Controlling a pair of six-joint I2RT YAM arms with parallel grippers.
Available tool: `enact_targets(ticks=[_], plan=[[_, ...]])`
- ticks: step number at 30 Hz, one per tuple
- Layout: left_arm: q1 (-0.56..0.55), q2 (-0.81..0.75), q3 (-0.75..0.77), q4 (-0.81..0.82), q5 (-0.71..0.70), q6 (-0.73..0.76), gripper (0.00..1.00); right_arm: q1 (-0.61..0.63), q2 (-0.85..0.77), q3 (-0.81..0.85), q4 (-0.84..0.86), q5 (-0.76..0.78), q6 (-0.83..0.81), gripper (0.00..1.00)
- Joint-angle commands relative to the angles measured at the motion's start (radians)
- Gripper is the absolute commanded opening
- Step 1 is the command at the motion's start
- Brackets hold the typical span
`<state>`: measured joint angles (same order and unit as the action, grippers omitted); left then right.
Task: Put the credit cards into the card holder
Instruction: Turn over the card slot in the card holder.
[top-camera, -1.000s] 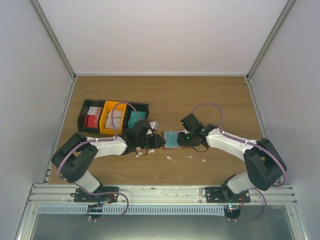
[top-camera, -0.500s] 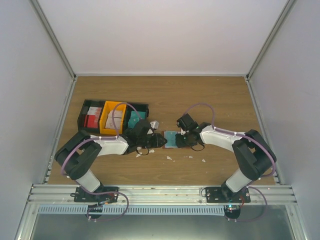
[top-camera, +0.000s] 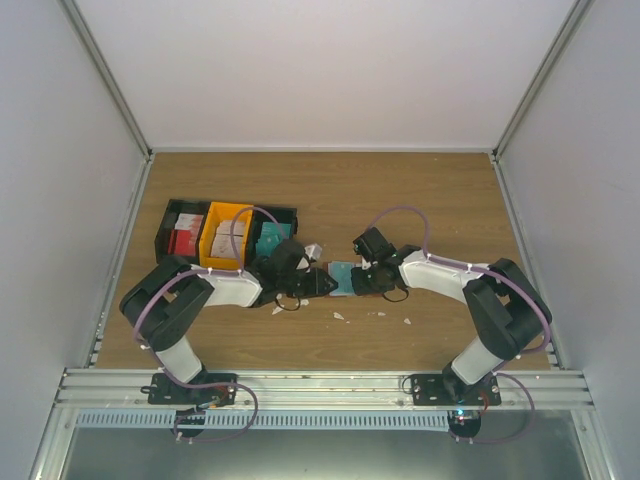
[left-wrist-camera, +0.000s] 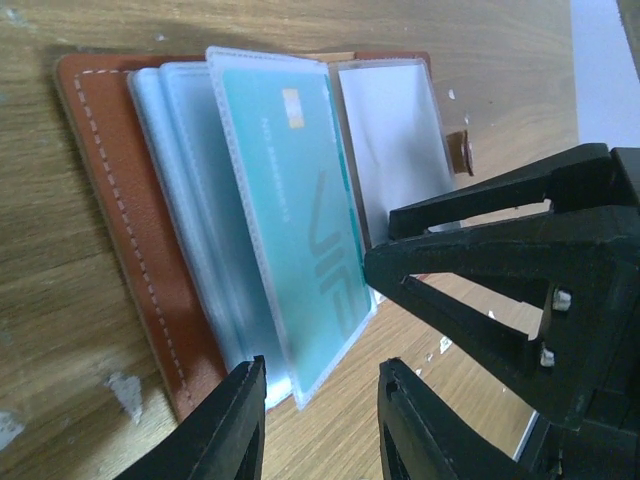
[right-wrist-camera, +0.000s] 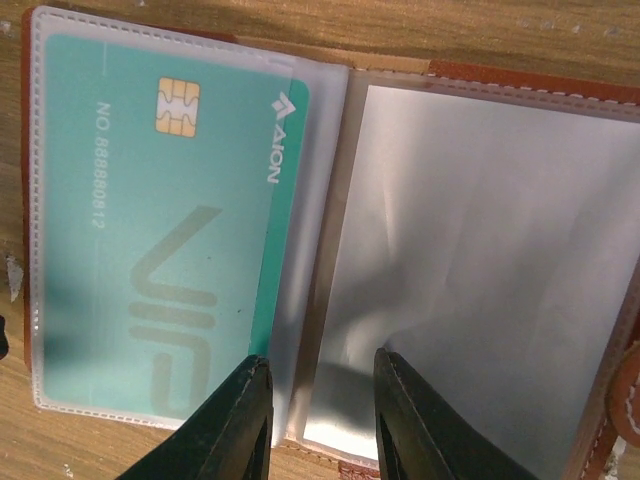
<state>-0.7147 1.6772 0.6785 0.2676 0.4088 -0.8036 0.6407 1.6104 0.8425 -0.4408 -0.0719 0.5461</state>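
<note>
The card holder (left-wrist-camera: 105, 220) is a reddish-brown leather wallet lying open on the table between my two grippers. A teal credit card (top-camera: 343, 277) sits inside a clear sleeve on its left half (right-wrist-camera: 160, 230). The right half's sleeve (right-wrist-camera: 470, 280) is empty. My left gripper (left-wrist-camera: 320, 425) is open at the wallet's near-left edge, its fingers either side of the sleeve's corner. My right gripper (right-wrist-camera: 315, 410) is partly closed on the wallet's spine. More cards lie in the bins.
Three small bins stand in a row at the left: a black one with red cards (top-camera: 182, 232), an orange one with whitish cards (top-camera: 225, 235), and a black one with teal cards (top-camera: 272, 235). White scraps (top-camera: 340, 316) lie on the wood in front of the wallet.
My left gripper has moved right, up to the wallet's left edge. My right gripper shifted slightly left over the wallet, then held still. The wallet stays open.
</note>
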Motion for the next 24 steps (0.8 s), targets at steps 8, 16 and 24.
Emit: enact_targets(ticks=[8, 16, 24], plan=[[-0.003, 0.058, 0.05, 0.062, 0.034, 0.001, 0.33, 0.008, 0.07, -0.039, 0.01, -0.006, -0.013, 0.31], [-0.007, 0.076, 0.073, 0.091, 0.077, 0.016, 0.29, 0.009, 0.065, -0.041, 0.023, -0.015, -0.009, 0.31], [-0.028, 0.094, 0.117, 0.096, 0.116, 0.07, 0.28, 0.008, 0.028, -0.051, 0.038, -0.012, 0.019, 0.31]])
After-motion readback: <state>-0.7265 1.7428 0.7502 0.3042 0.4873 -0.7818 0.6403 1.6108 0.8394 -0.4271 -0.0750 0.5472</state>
